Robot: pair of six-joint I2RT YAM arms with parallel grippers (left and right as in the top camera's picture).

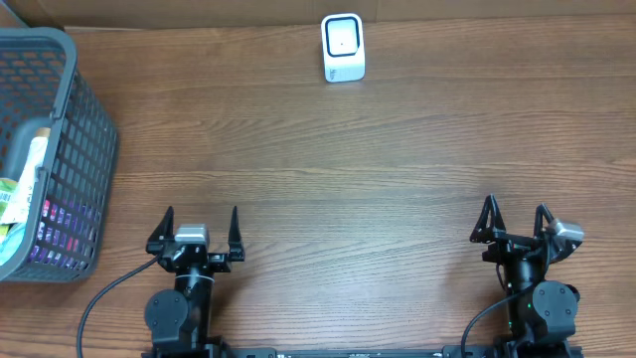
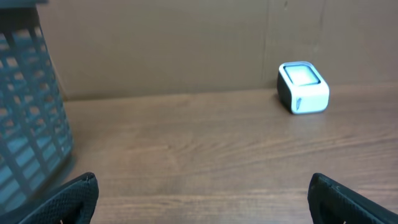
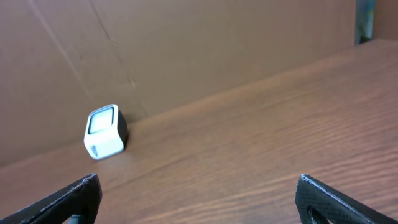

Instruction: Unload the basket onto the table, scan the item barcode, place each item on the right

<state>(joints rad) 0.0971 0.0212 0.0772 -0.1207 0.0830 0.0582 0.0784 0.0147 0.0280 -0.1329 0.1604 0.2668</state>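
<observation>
Two arms at the near edge of the table, the left one already moving, nothing picked yet. Largest first:

- basket: grey mesh, at the left edge and running out of frame. It acts as the stock bin, so the thing to scan is still inside it. A white and green tube lies against the wall with purple packs lower down. No barcode is readable from any view.
- left fingers: spread fully wide, holding nothing, near the near-left corner. This is the arm closest to the basket, so likely the one to fetch.
- right fingers: also spread fully wide and empty, near the near-right corner, well apart from everything.
- scanner: small white box at the middle of the far edge, against the cardboard backing, window up and tilted toward the arms. Either arm could present a pack to it there.

My read: step one just beginning. The reach into the basket comes first, and the mesh wall limits the approach to a top-down one.
</observation>
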